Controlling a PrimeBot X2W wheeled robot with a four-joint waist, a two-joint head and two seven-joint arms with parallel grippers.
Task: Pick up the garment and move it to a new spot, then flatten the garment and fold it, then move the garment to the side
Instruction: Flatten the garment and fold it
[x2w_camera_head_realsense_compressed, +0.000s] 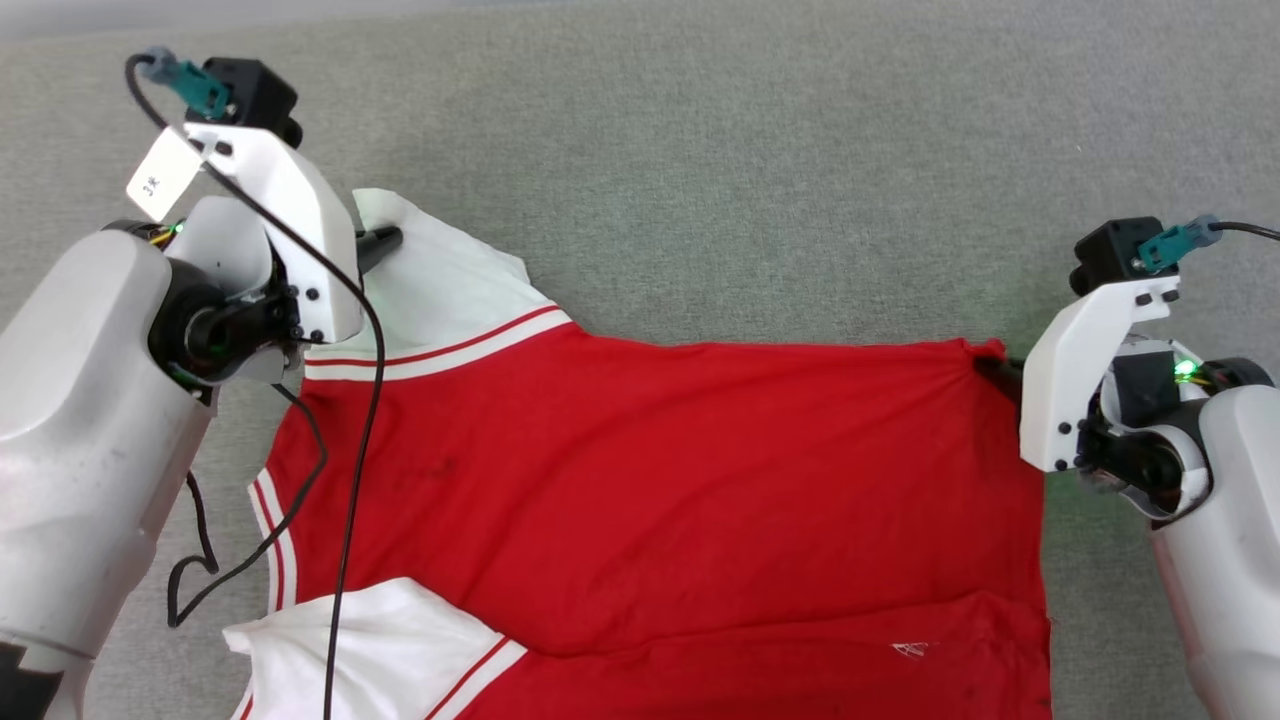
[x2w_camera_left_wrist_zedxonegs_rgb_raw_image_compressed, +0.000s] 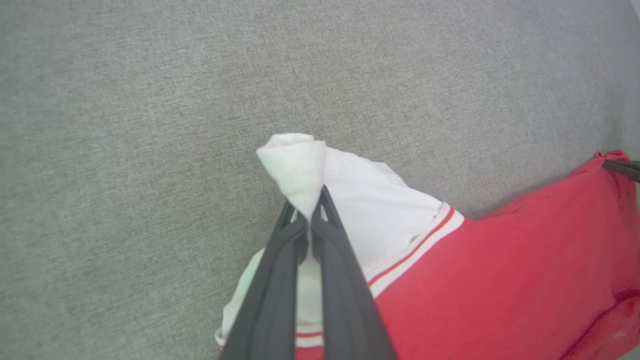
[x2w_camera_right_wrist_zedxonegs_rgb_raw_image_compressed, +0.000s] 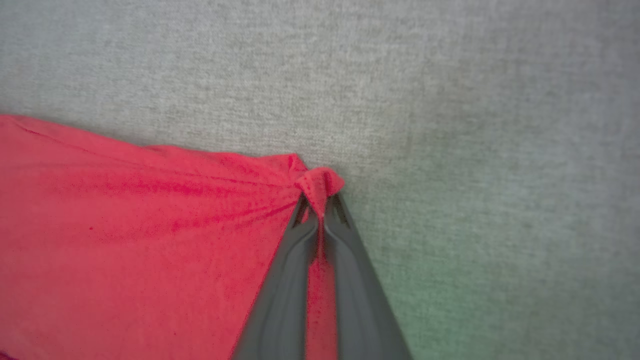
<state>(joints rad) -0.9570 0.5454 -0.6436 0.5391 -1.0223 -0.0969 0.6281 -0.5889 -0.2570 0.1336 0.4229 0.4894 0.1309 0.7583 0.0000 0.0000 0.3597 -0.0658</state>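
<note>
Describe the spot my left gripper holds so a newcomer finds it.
The red garment lies on the grey surface. At its far left, a white sleeve sticks out. Its tip, pinched in the left gripper, is white; the right gripper's corner is red.

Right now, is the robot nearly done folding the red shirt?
Not yet. The garment already lies mostly spread on the grey surface. In hand: the left gripper pinches a white sleeve, the right gripper pinches a red corner. Folding and moving it aside look left to do.
</note>
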